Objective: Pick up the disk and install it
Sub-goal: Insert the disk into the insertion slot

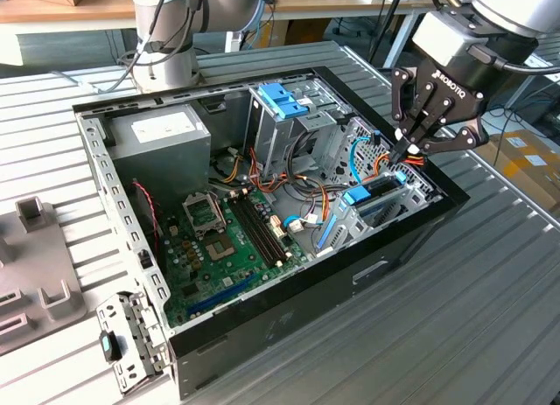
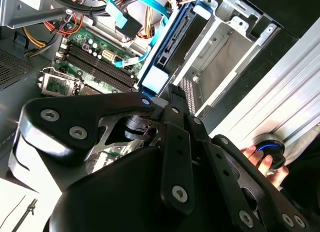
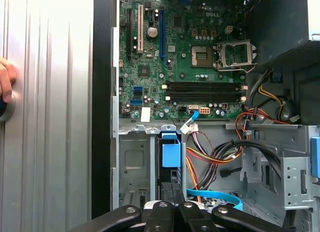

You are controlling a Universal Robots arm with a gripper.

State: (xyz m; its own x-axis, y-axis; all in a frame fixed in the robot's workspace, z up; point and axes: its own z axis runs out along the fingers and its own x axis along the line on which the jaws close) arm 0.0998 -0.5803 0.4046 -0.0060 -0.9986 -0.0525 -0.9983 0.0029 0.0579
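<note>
While edge-on in its bay (image 3: 134, 162), disk (image 2: 169, 50) blue-railed, dark-edged.

In the first wrist view, the gripper (image 3: 173, 188) hides the near end of the disk (image 3: 170, 155); the picture's edge cuts off a hand (image 3: 6, 79).

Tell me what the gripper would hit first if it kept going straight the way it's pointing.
Most likely the disk, standing on edge in its bay straight ahead of the gripper; how close they are is unclear.
</note>
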